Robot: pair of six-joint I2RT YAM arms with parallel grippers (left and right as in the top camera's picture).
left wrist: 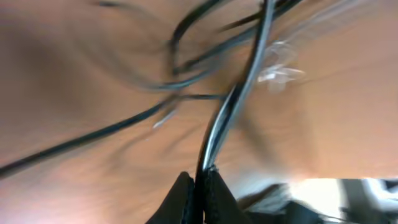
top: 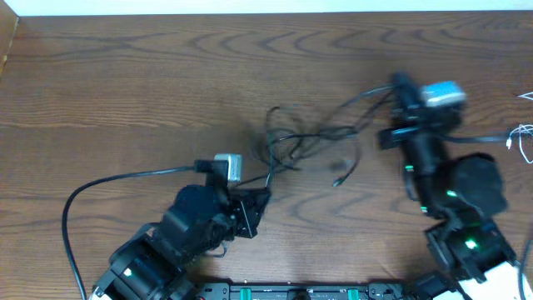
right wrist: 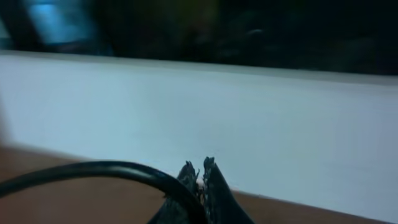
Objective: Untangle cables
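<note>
A loose tangle of thin black cables [top: 300, 143] hangs above the wooden table at the centre. My left gripper [top: 263, 198] sits just below the tangle and is shut on one black cable [left wrist: 231, 102] that runs up from its fingertips [left wrist: 200, 182] into the blurred tangle. My right gripper [top: 398, 82] is at the tangle's upper right, raised and pointing at the far edge. Its fingers [right wrist: 200, 169] are shut on a black cable [right wrist: 93, 169] that curves in from the left. A plug end [top: 337, 181] hangs loose below the tangle.
A thin white cable [top: 523, 137] lies at the table's right edge. The left arm's thick black cord [top: 108, 182] loops over the table at the left. A pale wall [right wrist: 249, 118] runs along the table's far edge [top: 266, 12].
</note>
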